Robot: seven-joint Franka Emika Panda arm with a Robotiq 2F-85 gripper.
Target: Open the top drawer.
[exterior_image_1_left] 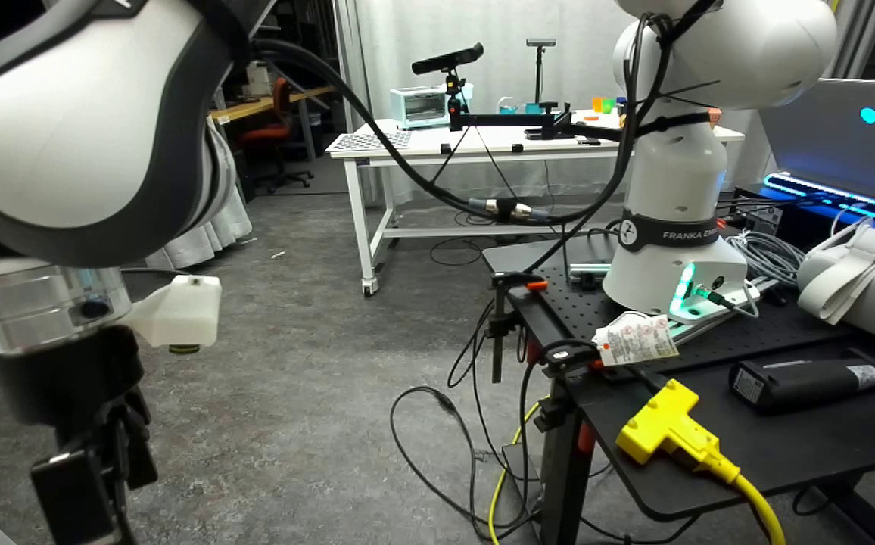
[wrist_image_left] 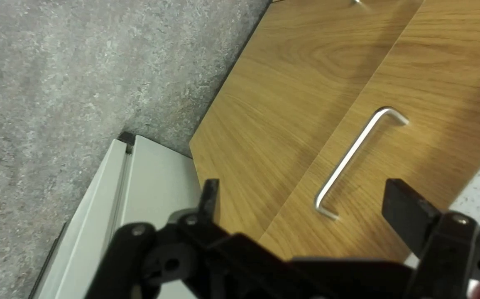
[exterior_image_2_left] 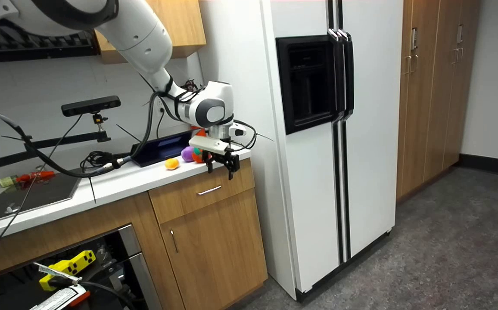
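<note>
Gripper [wrist_image_left: 304, 195], jaws apart, near closed top drawer [wrist_image_left: 391, 160] (interior hidden)

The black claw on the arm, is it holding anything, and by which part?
Nothing is held; the gripper is open and not touching the drawer handle.

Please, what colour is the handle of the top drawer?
The handle is silver; it shows best in the wrist view.
</note>
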